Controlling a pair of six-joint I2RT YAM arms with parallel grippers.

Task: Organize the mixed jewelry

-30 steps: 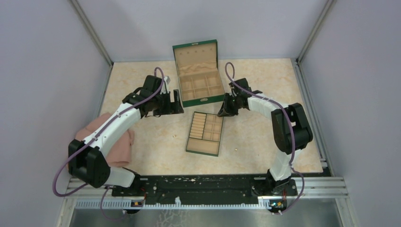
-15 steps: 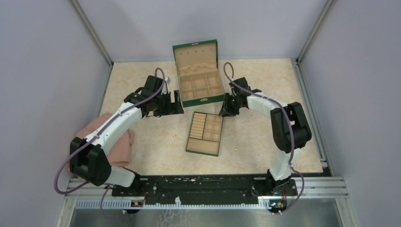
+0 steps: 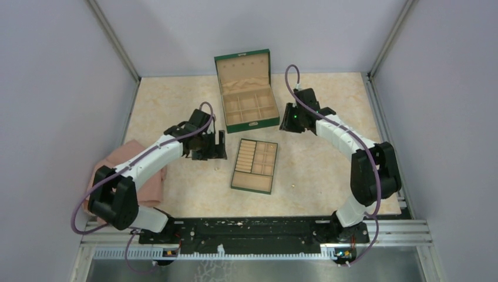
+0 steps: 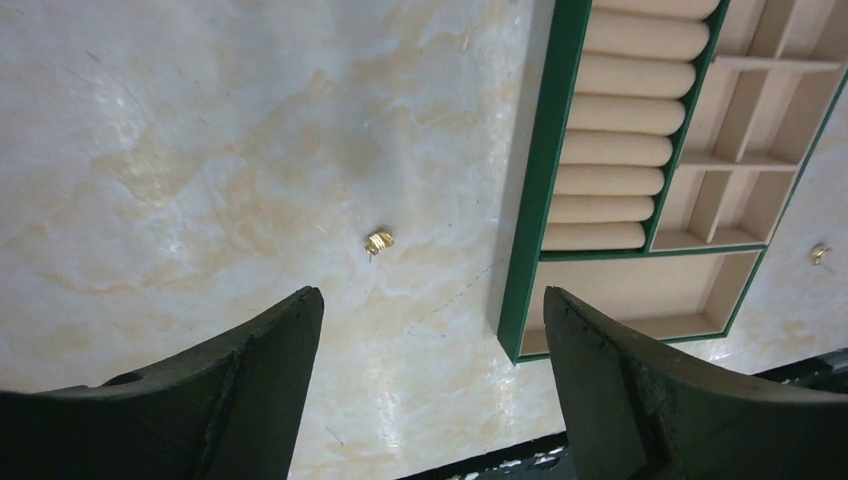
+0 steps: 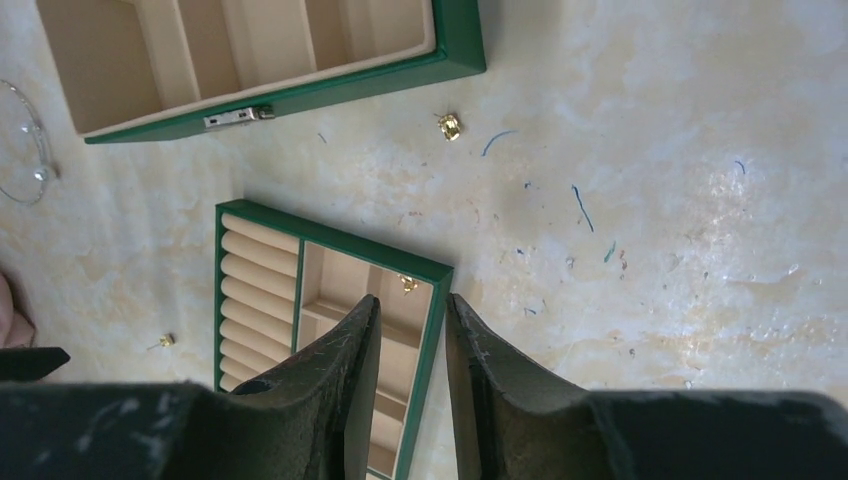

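One gold speck (image 4: 378,242) lay on the counter (image 4: 200,150) beside the flat tray (image 4: 530,200), your left claw (image 4: 430,300) hung over it wide open and empty, another speck (image 5: 408,284) sat in a tray compartment, your right claw (image 5: 412,305) hung above it slightly parted, holding nothing.

cut off by edge: wire loop (image 5: 22,145) up-left of tray (image 5: 330,237) | behind fingers (image 5: 320,400): tray's near end | too small to identify: gold speck (image 4: 378,242) beside tray

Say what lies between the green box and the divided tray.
One small gold piece on bare table, touching neither box nor tray; the right wrist view shows it.
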